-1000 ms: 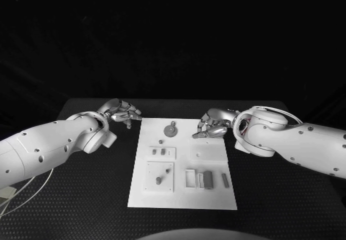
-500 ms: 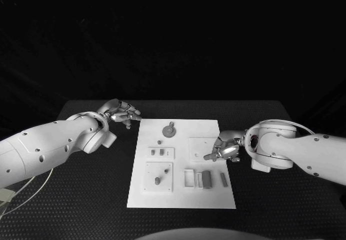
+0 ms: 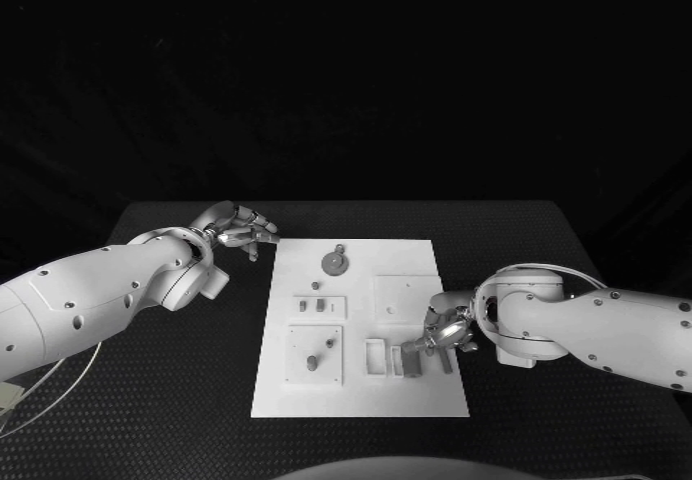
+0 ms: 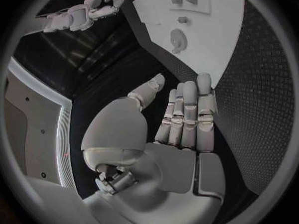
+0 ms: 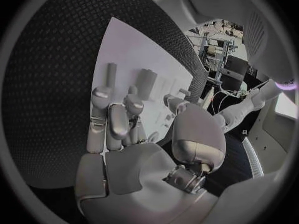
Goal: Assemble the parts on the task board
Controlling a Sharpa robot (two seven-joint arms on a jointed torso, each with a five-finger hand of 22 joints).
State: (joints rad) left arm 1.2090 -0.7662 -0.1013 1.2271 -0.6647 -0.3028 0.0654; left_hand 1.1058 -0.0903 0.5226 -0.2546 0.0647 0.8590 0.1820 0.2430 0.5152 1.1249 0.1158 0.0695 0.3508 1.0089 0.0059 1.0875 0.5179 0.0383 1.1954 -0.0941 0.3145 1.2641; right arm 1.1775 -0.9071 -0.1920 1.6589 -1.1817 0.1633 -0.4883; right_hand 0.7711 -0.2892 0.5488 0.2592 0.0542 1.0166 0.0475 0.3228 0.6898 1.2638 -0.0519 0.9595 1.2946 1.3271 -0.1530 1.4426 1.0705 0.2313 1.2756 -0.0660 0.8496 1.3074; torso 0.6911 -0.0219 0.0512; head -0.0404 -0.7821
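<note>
White board [image 3: 368, 395] lies mid-table, long axis running 12 to 6 o'clock. Grey parts are spread over it: a round disc [image 3: 338, 262] toward 12, small pegs [image 3: 320, 305] at centre-left, a plate with studs [image 3: 317, 354] toward 7, upright blocks [image 3: 413, 361] and a narrow bar [image 3: 446, 360] toward 5.

Right hand [image 3: 446, 329] is poised at the board's 4 o'clock edge, directly above the blocks and bar. Fingers are loosely extended over them in the right wrist view [image 5: 118, 122]; nothing is seen grasped, so it is judged released. Contact with the bar cannot be told.

Left hand [image 3: 240, 229] is held off the board near its 11 o'clock corner, fingers straight and together in the left wrist view [image 4: 187, 117], nothing held.

Step judged in hand: a pick of the bar or a block by the right hand. The fingers should be lowered squarely astride one piece only, the pinch taken across its narrow faces, and the neighbouring block left undisturbed. The board is best kept from sliding; a light, vertical lift is advised.
</note>
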